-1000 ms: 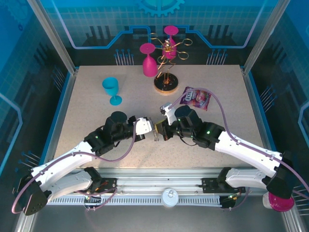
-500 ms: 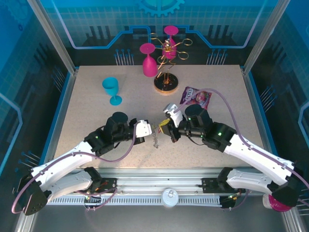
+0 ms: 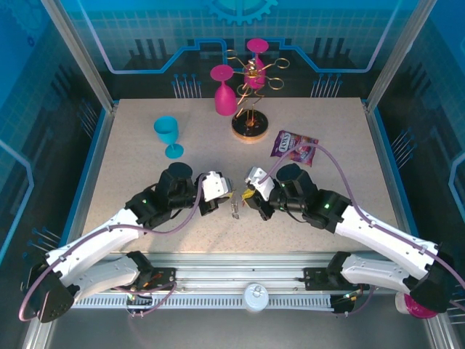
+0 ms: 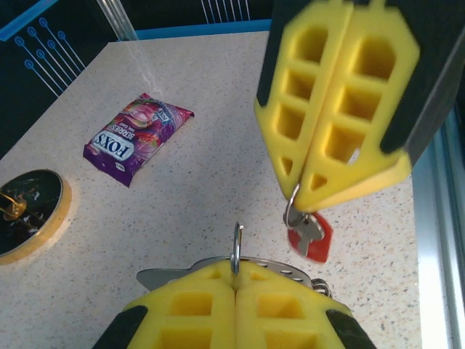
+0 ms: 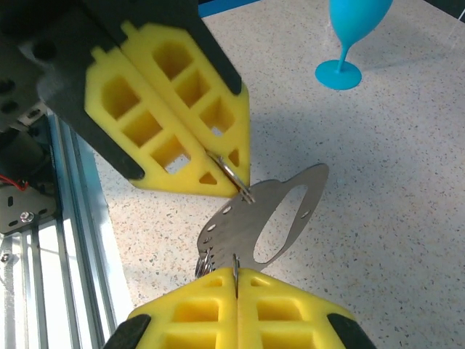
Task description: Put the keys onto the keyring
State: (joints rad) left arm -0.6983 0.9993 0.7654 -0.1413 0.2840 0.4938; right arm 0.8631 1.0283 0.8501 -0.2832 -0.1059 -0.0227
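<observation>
Left gripper [image 4: 236,275] pinching the keyring [image 5: 231,222], right gripper [image 4: 301,190] pinching the keys [image 4: 312,236], we would square both rings before threading.

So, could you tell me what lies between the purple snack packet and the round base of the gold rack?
Nothing lies there: the left wrist view shows bare speckled table between the snack packet and the rack base.
</observation>
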